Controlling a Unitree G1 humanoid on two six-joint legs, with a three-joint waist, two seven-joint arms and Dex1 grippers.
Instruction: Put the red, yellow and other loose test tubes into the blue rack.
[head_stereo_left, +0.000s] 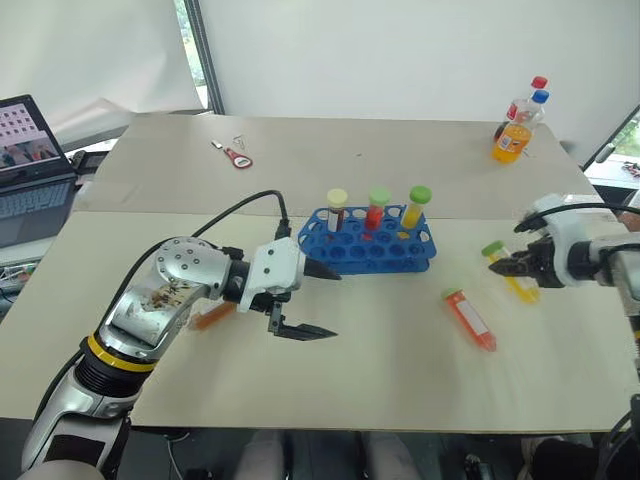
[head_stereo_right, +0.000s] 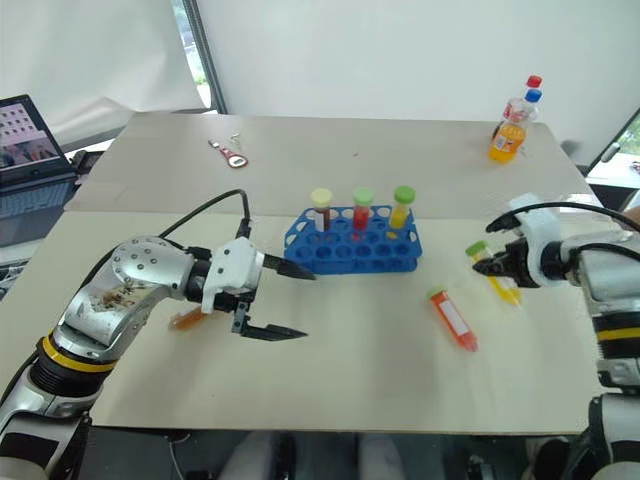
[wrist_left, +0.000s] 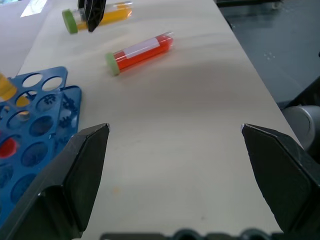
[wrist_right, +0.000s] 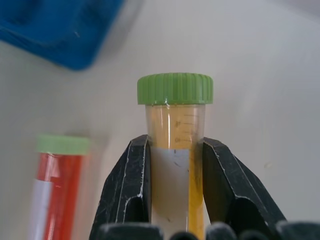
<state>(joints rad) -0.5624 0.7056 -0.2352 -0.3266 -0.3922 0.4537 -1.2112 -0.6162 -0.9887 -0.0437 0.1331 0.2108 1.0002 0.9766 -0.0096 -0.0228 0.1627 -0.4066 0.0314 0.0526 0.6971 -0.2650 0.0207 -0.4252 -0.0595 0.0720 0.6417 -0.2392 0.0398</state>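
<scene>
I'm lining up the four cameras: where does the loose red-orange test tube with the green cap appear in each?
Left eye: red-orange green-capped plastic test tube lies on the table, right of the bright blue rack.
Right eye: same spot, lower right of the rack.
Left wrist: upper middle.
Right wrist: lower left, blurred.
Shared landmark: the rack.

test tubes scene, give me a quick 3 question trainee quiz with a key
1. True or false: the right gripper is shut on the yellow tube.
2. How many tubes stand in the rack? A) one B) three C) five
3. Which loose tube lies flat on the table near the right gripper?

Key:
1. True; the left gripper is open and holds nothing.
2. B
3. The red tube.
</scene>
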